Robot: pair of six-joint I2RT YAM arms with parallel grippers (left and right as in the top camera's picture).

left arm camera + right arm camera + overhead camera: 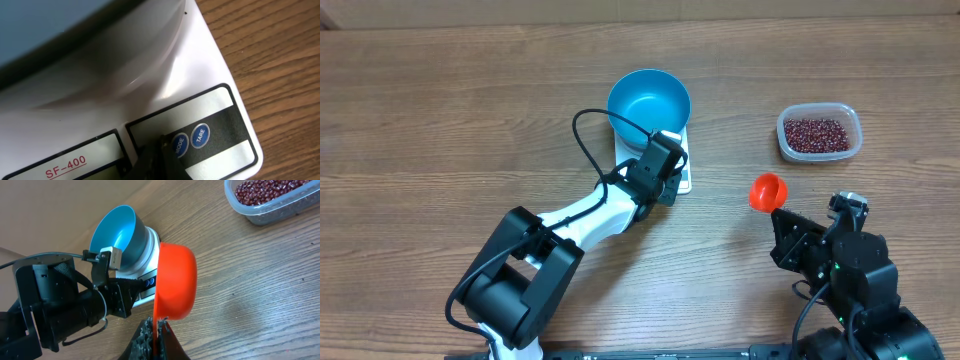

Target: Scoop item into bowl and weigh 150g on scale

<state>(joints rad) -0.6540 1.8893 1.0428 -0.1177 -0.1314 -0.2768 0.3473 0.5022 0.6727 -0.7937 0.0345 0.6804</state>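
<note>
Overhead, beans (819,133): loose dark red-brown heap lying inside the clear container (785,140), at the far right of the table (440,110).
Container: stands well apart from the bowl, with the scoop between the two and nearer the robot.
Bowl (649,100): bright blue, upright, seated on the scale (683,168); interior shows plain blue.
Scale: white, flat on the table, mostly covered by the bowl and the left arm in the overhead view; the panel (220,135) along its near edge carries the MODE button (180,144) and TARE button (200,135), and a label reading SF-400.
Left gripper (159,156): jaws fully closed, holding nothing; the tip sits at the MODE button on the panel. Contact with the button cannot be confirmed.
Scoop (767,191): orange-red, tilted on its side in the right wrist view, cup toward the scale, raised off the table.
Right gripper (156,330): jaws closed on the handle of the scoop, clamped just below the cup.
Table: wood grain, bare around the scale.
</note>
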